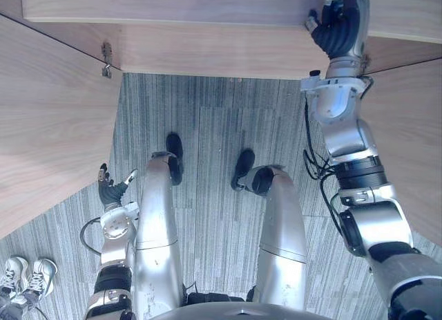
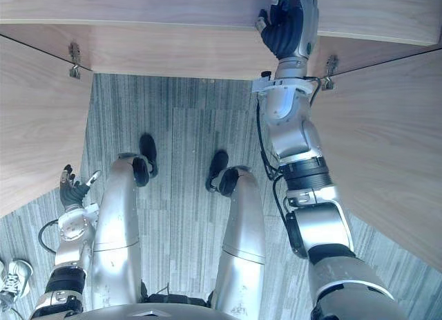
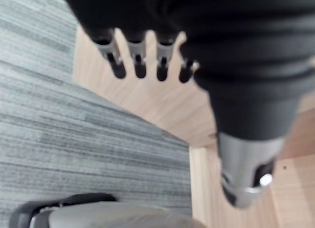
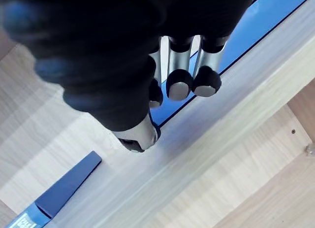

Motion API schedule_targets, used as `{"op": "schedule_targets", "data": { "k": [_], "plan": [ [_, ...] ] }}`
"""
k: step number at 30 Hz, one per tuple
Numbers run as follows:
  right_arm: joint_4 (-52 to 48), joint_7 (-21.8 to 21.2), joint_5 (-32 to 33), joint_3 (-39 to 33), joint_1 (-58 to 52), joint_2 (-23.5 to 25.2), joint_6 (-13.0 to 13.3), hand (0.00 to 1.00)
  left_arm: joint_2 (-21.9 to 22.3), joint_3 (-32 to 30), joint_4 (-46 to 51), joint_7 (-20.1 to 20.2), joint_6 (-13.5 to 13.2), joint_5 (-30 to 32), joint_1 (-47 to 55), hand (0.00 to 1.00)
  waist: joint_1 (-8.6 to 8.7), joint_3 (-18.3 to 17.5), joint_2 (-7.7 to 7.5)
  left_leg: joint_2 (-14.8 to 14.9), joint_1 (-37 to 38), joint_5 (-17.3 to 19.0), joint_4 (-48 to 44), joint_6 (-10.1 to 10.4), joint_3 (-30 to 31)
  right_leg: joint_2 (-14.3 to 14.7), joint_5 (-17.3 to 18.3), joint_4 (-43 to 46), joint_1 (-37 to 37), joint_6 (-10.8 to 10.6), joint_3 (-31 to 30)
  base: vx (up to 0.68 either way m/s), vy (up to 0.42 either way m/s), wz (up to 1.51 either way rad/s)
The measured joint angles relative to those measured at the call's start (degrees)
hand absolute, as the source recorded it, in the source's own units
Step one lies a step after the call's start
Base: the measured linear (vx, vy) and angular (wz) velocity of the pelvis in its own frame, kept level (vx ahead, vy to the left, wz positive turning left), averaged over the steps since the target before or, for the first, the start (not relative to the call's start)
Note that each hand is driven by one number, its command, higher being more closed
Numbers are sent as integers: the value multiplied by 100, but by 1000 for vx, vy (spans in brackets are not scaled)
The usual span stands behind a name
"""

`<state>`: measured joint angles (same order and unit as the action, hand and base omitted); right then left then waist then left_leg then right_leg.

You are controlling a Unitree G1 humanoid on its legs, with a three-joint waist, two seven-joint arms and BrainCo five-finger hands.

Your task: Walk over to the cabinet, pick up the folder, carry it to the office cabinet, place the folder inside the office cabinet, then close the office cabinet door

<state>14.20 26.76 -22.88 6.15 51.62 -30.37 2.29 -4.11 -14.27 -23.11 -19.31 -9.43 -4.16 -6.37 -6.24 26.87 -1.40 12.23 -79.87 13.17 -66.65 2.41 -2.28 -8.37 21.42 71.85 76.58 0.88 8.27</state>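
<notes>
Reaching up with my right hand [image 1: 340, 26] into the office cabinet [image 1: 207, 50], I have it right against the blue folder [image 4: 268, 18], which lies along the pale wood shelf [image 4: 236, 139] there; whether the hand grips the folder or merely rests on it I cannot tell. My left hand [image 1: 110, 190] hangs low at my side over the grey carpet [image 1: 207, 119], fingers [image 3: 139, 65] loose and nearly straight, holding nothing. Both cabinet doors [image 1: 48, 126] stand swung open, one on either side of me.
</notes>
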Motion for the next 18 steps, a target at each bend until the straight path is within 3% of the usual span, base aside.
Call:
{"op": "schedule_targets", "data": {
  "k": [18],
  "plan": [
    [1180,-30,972,63,1114,-988,136,100,-32,209,-3,3,-129,-140,204,0,-26,-11,2,-149,-271,-18,107,-25,-4,-158,65,1,236,-2,46,9,25,5]
  ]
}}
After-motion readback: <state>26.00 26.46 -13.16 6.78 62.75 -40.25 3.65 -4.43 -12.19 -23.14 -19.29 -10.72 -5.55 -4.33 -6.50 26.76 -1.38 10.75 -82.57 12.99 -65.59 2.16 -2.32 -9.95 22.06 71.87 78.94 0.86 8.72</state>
